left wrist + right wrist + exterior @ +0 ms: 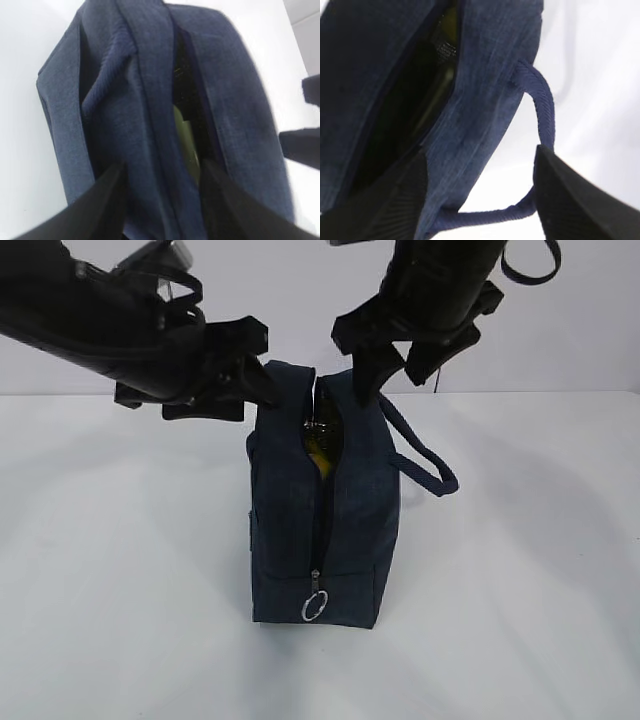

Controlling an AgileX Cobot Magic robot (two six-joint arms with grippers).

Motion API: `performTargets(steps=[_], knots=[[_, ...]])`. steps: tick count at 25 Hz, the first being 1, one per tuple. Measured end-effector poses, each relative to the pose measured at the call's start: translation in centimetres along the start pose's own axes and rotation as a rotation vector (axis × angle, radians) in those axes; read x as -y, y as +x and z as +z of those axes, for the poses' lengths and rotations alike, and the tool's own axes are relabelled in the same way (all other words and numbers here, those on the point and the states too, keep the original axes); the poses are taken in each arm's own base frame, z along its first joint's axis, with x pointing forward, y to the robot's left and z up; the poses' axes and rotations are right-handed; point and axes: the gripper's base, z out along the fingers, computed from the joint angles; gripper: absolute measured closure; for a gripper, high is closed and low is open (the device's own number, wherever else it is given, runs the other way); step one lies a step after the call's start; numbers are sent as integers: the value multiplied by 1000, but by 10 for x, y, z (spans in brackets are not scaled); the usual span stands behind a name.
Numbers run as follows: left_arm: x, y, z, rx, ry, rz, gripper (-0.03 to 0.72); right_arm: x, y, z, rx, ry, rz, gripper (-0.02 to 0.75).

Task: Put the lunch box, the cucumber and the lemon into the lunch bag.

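You are spreading both grippers, left (262, 380) and right (372, 380), astride the soft bag (325, 540) rims; pinch those.

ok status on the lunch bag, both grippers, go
Left gripper open, straddling left top flap. Right gripper open at right flap. Lunch bag upright, unzipped, something yellow inside. Nothing blocking.

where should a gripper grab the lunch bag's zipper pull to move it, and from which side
Judging by its pose, take the silver ring pull itself, coming in from the front, camera-facing end of the lunch bag. The ring hangs free low on that end wall at the bottom of the open zipper slit, clear of the fabric, so thin fingers could pinch across its flat sides. Both grippers are up at the bag's top.
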Motion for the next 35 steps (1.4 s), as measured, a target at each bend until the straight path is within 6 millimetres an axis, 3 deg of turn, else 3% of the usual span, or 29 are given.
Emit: performTargets(steps=[6,13,20,24,28,31,35], knots=[[20,-2,-42,32,38,86,340,-4,3,-27,62,-29,6,230],[30,17,-81,-131,25,205,340,-14,19,-62,120,-100,17,229],[26,33,-137,-197,-157,261,340,-22,69,-87,98,-107,0,228],[32,44,-181,-130,-182,306,340,-26,105,-97,82,-128,4,227],[32,67,-219,-43,-164,342,340,-30,149,-107,74,-164,16,227],[27,87,-234,-4,-150,355,340,-34,175,-113,105,-201,29,227],[26,111,-240,-12,-62,314,340,-37,201,-115,111,-220,62,227]])
